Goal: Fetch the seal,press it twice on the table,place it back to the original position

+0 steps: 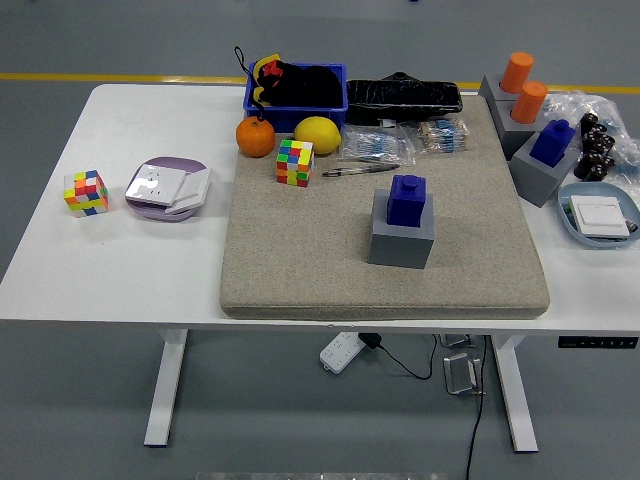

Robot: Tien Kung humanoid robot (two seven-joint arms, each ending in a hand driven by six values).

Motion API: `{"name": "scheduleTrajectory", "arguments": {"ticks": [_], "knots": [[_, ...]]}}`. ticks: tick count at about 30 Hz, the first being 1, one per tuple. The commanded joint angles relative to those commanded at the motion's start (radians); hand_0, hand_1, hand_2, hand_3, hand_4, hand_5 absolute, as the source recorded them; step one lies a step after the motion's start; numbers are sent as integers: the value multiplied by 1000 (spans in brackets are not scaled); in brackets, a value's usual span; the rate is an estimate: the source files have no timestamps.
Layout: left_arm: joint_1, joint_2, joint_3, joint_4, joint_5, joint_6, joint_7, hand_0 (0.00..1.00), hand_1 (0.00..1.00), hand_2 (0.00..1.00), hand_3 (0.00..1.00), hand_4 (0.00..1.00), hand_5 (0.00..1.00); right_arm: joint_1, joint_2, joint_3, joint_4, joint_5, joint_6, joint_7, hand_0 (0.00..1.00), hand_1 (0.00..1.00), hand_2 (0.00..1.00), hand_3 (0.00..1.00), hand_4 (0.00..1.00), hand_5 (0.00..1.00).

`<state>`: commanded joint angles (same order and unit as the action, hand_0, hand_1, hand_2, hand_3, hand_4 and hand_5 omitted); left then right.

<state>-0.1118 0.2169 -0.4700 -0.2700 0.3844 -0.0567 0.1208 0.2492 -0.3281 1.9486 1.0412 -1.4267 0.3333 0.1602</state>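
No robot hand shows; blue seal (407, 197) on grey block (401, 240), no legible writing.

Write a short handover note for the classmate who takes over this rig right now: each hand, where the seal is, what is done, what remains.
Hands: neither robot hand is in view.
Seal: the blue seal stands upright on its grey base, mid-mat on the beige mat. A second blue seal sits on a grey block at the right, off the mat.
Done: nothing visible; no stamp marks can be made out.
Left: fetch the seal, press it twice on the table, return it to its base.
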Motion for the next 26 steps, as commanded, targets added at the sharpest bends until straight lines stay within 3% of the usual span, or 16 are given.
{"name": "scheduleTrajectory", "arguments": {"ticks": [26], "knots": [[-2,8,18,-1,-5,1,1,808,814,788,837,782,393,-12,-3,-10,0,1,-8,8,857,758,712,740,898,250]]}}
